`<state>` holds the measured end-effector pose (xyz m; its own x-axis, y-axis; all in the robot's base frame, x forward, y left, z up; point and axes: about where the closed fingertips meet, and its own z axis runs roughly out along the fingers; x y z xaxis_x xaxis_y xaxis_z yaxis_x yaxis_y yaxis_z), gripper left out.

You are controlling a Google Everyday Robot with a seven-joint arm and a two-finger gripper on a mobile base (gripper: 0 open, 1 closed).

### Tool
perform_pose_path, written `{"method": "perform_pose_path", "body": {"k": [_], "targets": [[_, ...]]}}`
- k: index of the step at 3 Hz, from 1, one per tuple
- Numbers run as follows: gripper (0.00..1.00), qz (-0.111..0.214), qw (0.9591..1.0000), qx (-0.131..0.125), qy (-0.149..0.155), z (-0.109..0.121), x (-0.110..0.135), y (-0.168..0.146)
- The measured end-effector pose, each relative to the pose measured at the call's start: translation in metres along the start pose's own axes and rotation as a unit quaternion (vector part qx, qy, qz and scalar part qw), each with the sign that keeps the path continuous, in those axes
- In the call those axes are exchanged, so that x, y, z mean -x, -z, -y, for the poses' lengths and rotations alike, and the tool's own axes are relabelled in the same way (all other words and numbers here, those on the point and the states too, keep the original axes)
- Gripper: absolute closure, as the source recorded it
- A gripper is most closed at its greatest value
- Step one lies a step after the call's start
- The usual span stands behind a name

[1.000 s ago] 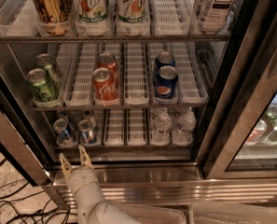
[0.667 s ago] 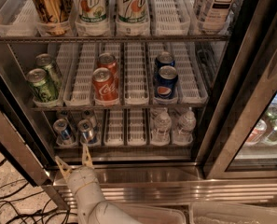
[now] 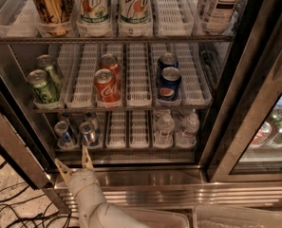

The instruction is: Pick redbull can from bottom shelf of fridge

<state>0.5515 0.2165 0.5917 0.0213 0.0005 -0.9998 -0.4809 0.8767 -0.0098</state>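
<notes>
Hovering low before the fridge (image 3: 150,180) and its brushed-steel sill, the gripper (image 3: 74,162) holds its two tan, pointed fingers spread apart, gripping nothing. The redbull can (image 3: 89,133), slim, blue-and-silver, with a shiny round top, stands at one o'clock just beyond the fingertips, outside the jaws, on the bottom shelf (image 3: 131,130) of white slotted plastic trays. A twin can (image 3: 64,133) stands at its nine o'clock.

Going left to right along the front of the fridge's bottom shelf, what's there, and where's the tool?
Slim blue-and-silver redbull can → second such can → white slotted trays → clear plastic water bottle → second water bottle. The open two-finger tool hovers just below the two cans.
</notes>
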Motion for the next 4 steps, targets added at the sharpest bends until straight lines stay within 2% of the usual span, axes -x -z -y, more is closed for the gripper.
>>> {"method": "perform_pose_path", "body": {"k": [4], "targets": [[0.3, 0.013, 0.9998, 0.017, 0.0, -0.002, 0.007, -0.05]]}}
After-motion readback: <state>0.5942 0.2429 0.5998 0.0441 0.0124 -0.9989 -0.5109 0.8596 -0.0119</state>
